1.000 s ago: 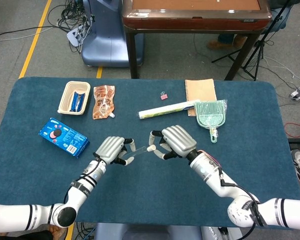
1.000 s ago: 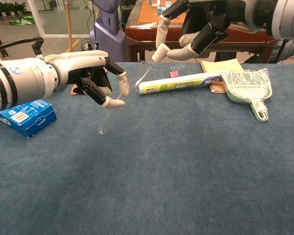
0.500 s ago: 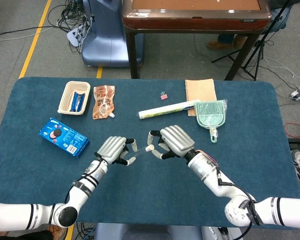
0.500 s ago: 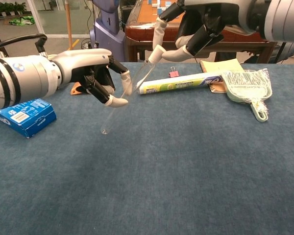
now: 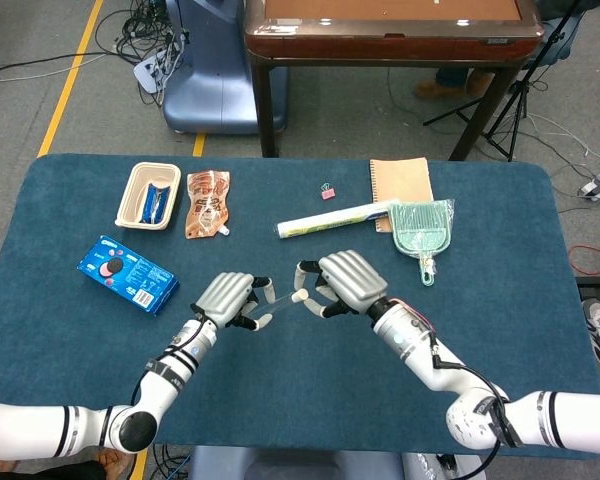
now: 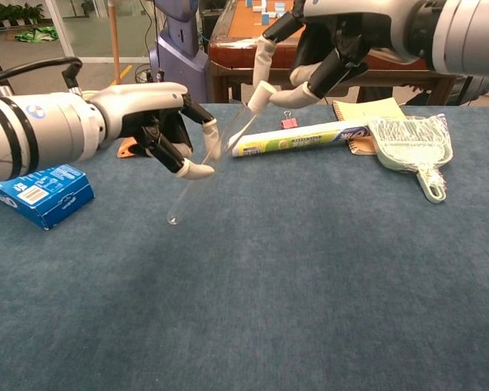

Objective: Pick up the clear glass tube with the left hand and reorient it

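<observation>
Left hand [image 6: 159,130] pinching one tilted clear glass tube [image 6: 202,173] above blue tabletop [image 6: 310,269]; right hand [image 6: 310,57] holding a white cap at its upper end, other fingers spread, one blue box [image 6: 39,194] beside

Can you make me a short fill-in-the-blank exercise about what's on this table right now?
1. The glass tube is pinched by the robot's ____ hand.
2. The right hand holds a white cap at the tube's ____ end.
3. The small dustpan is pale ____.
4. Left of the orange pouch sits a cream ____ with a blue packet inside.

Missing words: left; upper; green; tray
</observation>
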